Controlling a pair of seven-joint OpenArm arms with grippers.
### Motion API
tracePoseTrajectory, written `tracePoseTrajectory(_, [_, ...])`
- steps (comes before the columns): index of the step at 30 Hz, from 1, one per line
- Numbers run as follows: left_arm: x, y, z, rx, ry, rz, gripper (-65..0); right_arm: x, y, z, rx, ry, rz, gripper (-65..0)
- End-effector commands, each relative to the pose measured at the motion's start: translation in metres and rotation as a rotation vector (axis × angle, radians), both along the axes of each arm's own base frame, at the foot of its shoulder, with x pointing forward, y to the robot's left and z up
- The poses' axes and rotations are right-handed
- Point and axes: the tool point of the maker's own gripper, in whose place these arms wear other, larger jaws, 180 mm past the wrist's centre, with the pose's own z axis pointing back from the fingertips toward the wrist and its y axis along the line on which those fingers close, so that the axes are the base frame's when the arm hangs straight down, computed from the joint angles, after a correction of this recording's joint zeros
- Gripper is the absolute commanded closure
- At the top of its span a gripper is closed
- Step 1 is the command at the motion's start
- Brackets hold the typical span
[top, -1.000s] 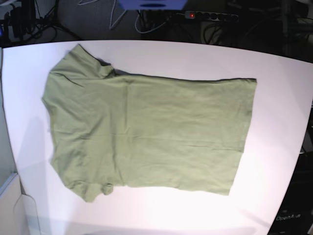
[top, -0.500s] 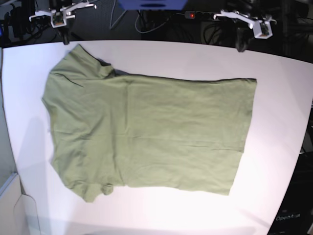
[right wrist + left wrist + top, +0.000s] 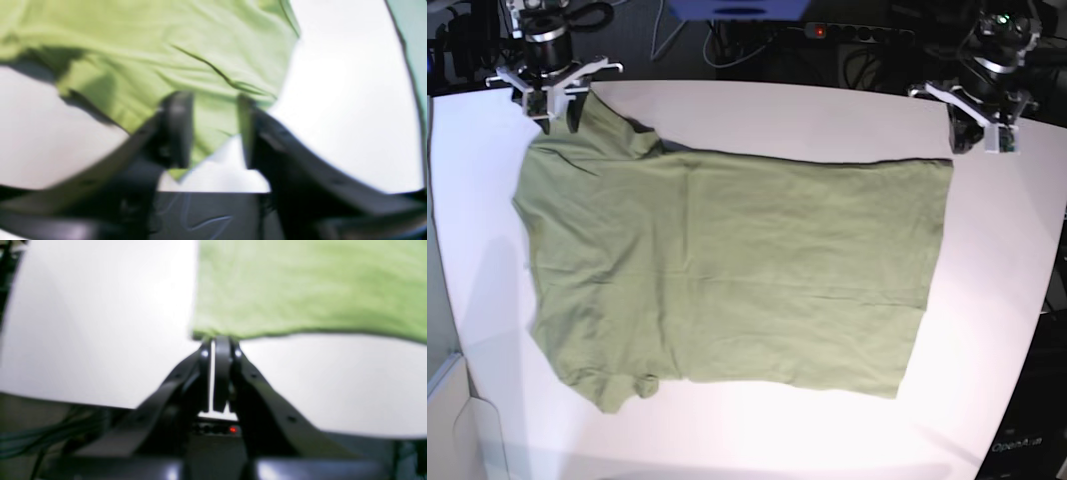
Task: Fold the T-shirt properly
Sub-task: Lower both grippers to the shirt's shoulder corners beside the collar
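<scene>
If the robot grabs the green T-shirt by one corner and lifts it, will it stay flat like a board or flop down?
Probably flop. The T-shirt lies thin and wrinkled on the table, so it looks soft and would likely hang limp from a lifted corner. It also looks light for its size. Pushed, it would more likely bunch into folds than slide as one piece.

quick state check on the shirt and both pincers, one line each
T-shirt: spread flat on the table, unfolded, lightly wrinkled, sleeves out.
Left pincer: shut, tips in the air well above the table, not gripping the shirt.
Right pincer: open, jaws hovering well above a sleeve, not closed on it.
</scene>
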Motion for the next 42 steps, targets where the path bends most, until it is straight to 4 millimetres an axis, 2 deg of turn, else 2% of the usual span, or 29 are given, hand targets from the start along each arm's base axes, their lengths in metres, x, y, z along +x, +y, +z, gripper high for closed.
tracePoseTrajectory(1, [0.003, 0.003, 0.008, 0.013, -0.021, -0.007, -1.1, 0.002, -0.001, 0.008, 0.008, -0.032, -0.006, -34.0])
tracePoseTrajectory(3, [0.005, 0.011, 0.011, 0.027, -0.016, 0.004, -1.1, 0.000, 0.000, 0.008, 0.041, -0.033, -0.024, -39.5])
tracePoseTrajectory(5, [0.010, 0.014, 0.014, 0.038, -0.022, 0.002, -1.1, -0.001, 0.004, 0.007, 0.066, -0.031, -0.029, -41.5])
tracePoseTrajectory(9, [0.017, 0.024, 0.020, 0.057, -0.033, 0.018, -1.1, -0.003, 0.013, 0.004, 0.181, -0.037, -0.088, -41.5])
tracePoseTrajectory(15, [0.026, 0.039, 0.026, 0.114, -0.033, 0.045, -1.1, -0.007, 0.010, -0.011, 0.326, -0.026, -0.194, -41.5])
tracePoseTrajectory(17, [0.031, 0.045, 0.028, 0.161, -0.029, 0.048, -1.1, -0.002, 0.006, -0.015, 0.331, -0.030, -0.207, -41.5])
tracePoseTrajectory(20, [0.033, 0.049, 0.029, 0.208, -0.016, 0.055, -1.1, -0.006, 0.000, -0.024, 0.322, -0.011, -0.224, -41.5])
tracePoseTrajectory(25, [0.035, 0.052, 0.030, 0.226, -0.016, 0.055, -1.1, -0.001, -0.007, -0.022, 0.311, -0.027, -0.237, -41.5])
tracePoseTrajectory(32, [0.038, 0.051, 0.031, 0.220, -0.025, 0.059, -1.1, -0.009, -0.022, -0.028, 0.289, -0.012, -0.278, -41.5])
tracePoseTrajectory(37, [0.038, 0.052, 0.031, 0.222, -0.026, 0.058, -1.1, -0.020, -0.022, -0.044, 0.291, 0.035, -0.294, -41.5])
tracePoseTrajectory(42, [0.038, 0.054, 0.032, 0.227, -0.026, 0.059, -1.1, -0.017, -0.010, -0.048, 0.332, 0.034, -0.284, -40.9])
